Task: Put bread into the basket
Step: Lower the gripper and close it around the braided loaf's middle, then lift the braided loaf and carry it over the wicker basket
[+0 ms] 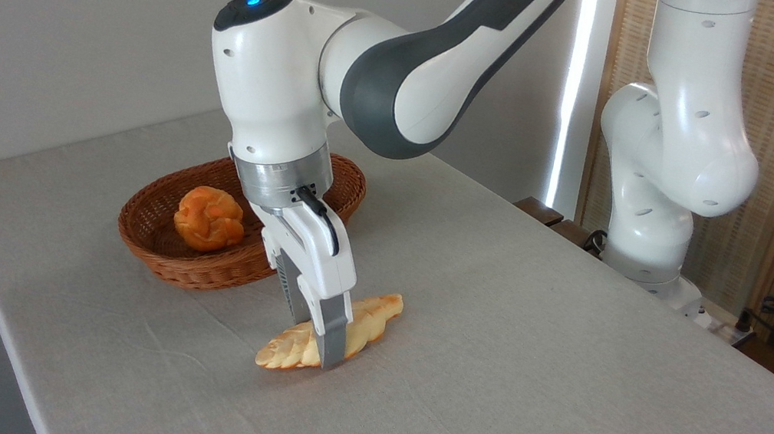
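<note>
Nearest to you, the long pale-golden braided loaf [371,318] lay on the grey cloth-covered table [522,394], just beside the basket, and the white two-finger gripper [323,350] was closing around its middle. The loaf seemed to be a little tilted. Behind it, the shallow oval basket of reddish-brown wicker [192,270] already held the round orange-brown bun [209,218]. So I judged half of the task done; you still had the loaf to carry over.
</note>
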You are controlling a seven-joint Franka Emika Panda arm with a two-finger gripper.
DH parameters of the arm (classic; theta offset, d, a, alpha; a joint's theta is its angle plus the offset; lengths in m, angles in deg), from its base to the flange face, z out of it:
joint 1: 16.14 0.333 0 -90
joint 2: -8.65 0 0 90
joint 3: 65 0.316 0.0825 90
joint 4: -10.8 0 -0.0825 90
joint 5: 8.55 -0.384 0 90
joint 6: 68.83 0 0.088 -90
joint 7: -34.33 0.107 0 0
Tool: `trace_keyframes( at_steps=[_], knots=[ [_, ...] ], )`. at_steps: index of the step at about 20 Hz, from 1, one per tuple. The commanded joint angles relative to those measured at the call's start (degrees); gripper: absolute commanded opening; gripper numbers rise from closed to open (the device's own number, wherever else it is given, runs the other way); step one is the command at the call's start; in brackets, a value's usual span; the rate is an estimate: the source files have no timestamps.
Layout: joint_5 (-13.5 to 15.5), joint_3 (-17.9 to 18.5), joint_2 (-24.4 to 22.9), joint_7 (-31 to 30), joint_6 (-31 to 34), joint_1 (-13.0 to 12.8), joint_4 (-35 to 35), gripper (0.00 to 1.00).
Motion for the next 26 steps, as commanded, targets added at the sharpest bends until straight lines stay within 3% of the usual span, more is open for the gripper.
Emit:
trace_keyframes(
  at_steps=[1, 9, 14, 23, 26],
  knots=[
    [-0.4, 0.3, -0.2, 1.1, -1.4, -0.2, -0.7, 0.25],
    [0.4, 0.3, -1.4, 0.9, -1.4, -0.2, 0.8, 0.27],
    [8.4, -0.3, -3.8, 0.3, 0.0, -0.4, 6.2, 0.32],
    [18.0, -10.7, -4.1, -6.6, 0.0, -0.4, 9.1, 0.33],
    [22.4, -14.1, -3.6, -7.2, -0.4, -0.4, 9.1, 0.45]
  ],
)
